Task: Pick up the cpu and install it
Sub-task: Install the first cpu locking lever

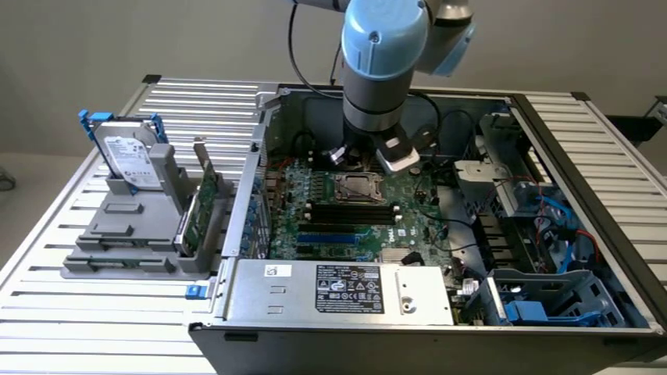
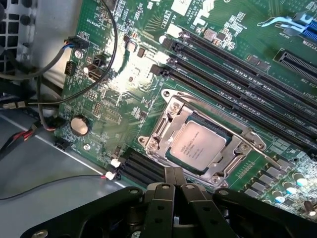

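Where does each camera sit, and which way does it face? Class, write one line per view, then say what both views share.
Exterior view: off the arm, raised, looking down into the open computer case; the arm's blue-capped wrist shows above the motherboard.
Wrist view: on the wrist, looking down past the shut gripper at the cpu lying in its socket frame.
Shared: socket frame, motherboard, black memory slots.

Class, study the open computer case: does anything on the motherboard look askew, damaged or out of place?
Nothing stands out. The cpu lies flat and square inside the socket frame on the motherboard; the frame is down over its edges. The shut gripper sits beside the socket.
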{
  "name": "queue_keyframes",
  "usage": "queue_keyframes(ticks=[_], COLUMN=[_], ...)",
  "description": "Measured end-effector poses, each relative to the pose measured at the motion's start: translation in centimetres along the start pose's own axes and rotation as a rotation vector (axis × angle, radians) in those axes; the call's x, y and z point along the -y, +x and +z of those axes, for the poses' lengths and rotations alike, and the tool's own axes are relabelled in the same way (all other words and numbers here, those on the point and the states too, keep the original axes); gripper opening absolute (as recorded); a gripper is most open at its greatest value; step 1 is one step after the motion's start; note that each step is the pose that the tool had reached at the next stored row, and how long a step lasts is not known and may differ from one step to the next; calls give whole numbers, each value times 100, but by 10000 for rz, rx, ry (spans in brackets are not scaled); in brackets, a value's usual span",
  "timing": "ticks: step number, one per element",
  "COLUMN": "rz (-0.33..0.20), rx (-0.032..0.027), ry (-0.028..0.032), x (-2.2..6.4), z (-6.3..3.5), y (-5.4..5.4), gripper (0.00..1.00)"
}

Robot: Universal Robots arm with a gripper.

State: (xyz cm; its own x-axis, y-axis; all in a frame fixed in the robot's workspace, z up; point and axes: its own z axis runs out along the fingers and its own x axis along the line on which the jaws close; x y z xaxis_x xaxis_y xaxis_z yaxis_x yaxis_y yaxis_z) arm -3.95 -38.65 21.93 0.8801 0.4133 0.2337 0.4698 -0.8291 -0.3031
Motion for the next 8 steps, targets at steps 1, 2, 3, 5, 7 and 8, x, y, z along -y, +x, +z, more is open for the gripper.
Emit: queue_keyframes(ticks=[1,2,3,5,7,8], rz=[9,17,26,42,63,74], rx=[4,6,5,1,0,-1], ry=[1,1,0,0,-4,-8], x=[-5,-8,-10,-13,-16,-18], z=[-14,-29,-43,-69,-92,-100], y=[-2,-4,-5,-8,-11,-12], gripper=[11,11,11,11,11,11])
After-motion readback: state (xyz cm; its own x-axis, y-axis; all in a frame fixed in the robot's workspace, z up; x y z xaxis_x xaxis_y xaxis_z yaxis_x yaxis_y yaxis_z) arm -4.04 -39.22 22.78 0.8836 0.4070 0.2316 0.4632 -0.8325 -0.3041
